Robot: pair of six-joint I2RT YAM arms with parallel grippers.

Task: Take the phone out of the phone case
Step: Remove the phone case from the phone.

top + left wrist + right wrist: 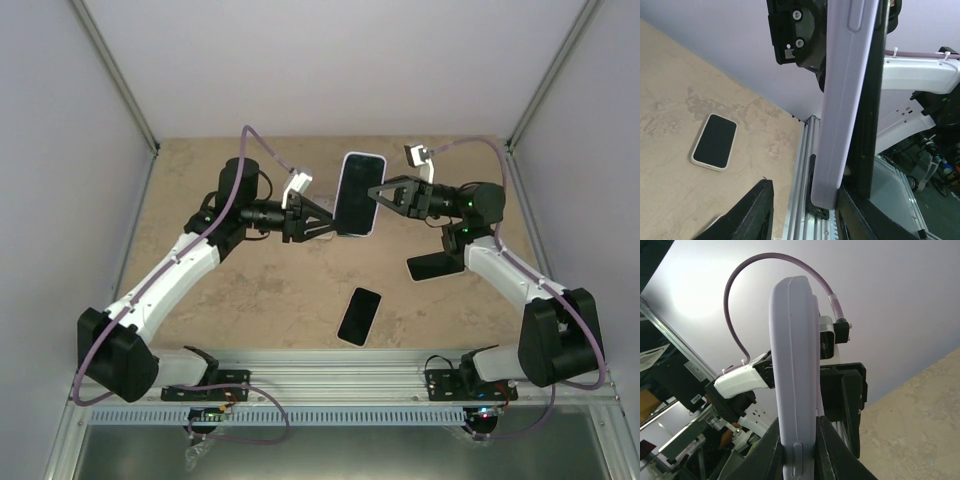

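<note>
The phone (356, 196), dark screen up, sits in a pale lavender phone case (362, 158) held in the air above the table's middle. My right gripper (373, 195) is shut on the case's right edge. In the right wrist view both fingers press the lavender phone case (792, 365) at my right gripper (799, 442). My left gripper (330, 222) is open at the case's lower left edge. In the left wrist view the phone case (847, 100) rests against one black finger (867, 150), while the other finger (752, 212) stands well apart from it.
A second phone in a white case (359, 316) lies face up on the tan table near the front rail and barely shows at the bottom edge of the left wrist view. A dark flat phone-like slab (435, 267) lies under the right arm. Grey walls enclose the table.
</note>
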